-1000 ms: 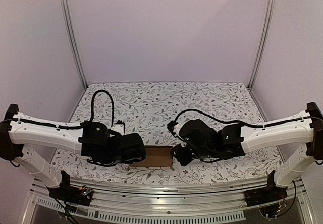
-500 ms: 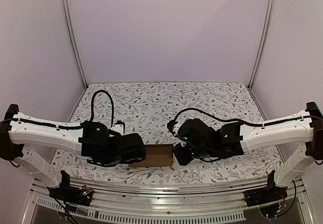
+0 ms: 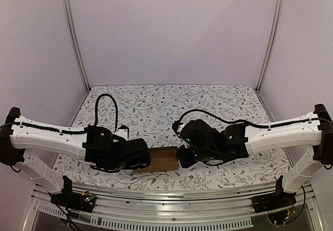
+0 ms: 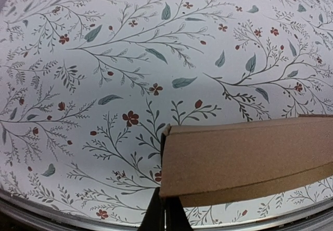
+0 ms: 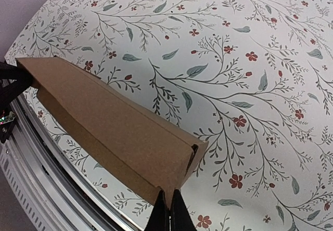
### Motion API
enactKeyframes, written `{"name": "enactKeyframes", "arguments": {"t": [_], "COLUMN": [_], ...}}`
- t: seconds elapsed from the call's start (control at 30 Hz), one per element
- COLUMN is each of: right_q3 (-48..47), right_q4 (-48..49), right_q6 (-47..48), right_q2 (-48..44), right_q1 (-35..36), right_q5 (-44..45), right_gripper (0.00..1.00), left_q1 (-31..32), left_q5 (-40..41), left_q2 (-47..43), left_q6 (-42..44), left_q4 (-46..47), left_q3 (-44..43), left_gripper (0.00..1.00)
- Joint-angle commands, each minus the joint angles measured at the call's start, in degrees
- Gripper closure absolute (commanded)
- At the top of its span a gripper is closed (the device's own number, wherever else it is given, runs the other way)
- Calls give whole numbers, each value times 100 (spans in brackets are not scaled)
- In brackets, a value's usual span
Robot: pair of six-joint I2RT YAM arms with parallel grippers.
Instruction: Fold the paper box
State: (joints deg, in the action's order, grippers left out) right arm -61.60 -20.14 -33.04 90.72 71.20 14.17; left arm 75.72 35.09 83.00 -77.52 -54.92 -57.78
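The paper box point(image 3: 162, 159) is a plain brown carton, folded into a long rectangular shape, held near the table's front edge between both arms. My left gripper point(image 4: 164, 210) is shut on the box's left end point(image 4: 244, 155); its dark fingers pinch the lower corner. My right gripper point(image 5: 169, 210) is shut on the box's right end point(image 5: 114, 132), fingers pinching the lower edge; a small gap shows at that end flap. In the top view the left gripper point(image 3: 145, 161) and right gripper point(image 3: 182, 159) meet the box from either side.
The floral tablecloth point(image 3: 156, 106) covers the table. The metal front rail point(image 3: 166, 194) runs just below the box, and also shows in the right wrist view point(image 5: 47, 179). Plain walls and two upright posts point(image 3: 73, 38) enclose the space.
The right arm has moved slightly left toward the box, pressing its end in. The left arm and box have stayed nearly still.
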Motion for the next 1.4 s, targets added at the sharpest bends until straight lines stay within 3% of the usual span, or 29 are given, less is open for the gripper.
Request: {"name": "enactKeyframes", "arguments": {"t": [0.0, 1.37], "right_q3": [-284, -1015], "right_q4": [134, 21], "right_q6": [-408, -1258], "right_q2": [166, 841], "right_q1": [26, 26], "right_q5": [-277, -674], "right_gripper": [100, 100], "left_q1": [101, 101], "left_q5": [-54, -81], "left_q2": [75, -81], "left_q6": [107, 272], "left_q4": [208, 548], "left_q3": [114, 385], "left_gripper": [100, 100]}}
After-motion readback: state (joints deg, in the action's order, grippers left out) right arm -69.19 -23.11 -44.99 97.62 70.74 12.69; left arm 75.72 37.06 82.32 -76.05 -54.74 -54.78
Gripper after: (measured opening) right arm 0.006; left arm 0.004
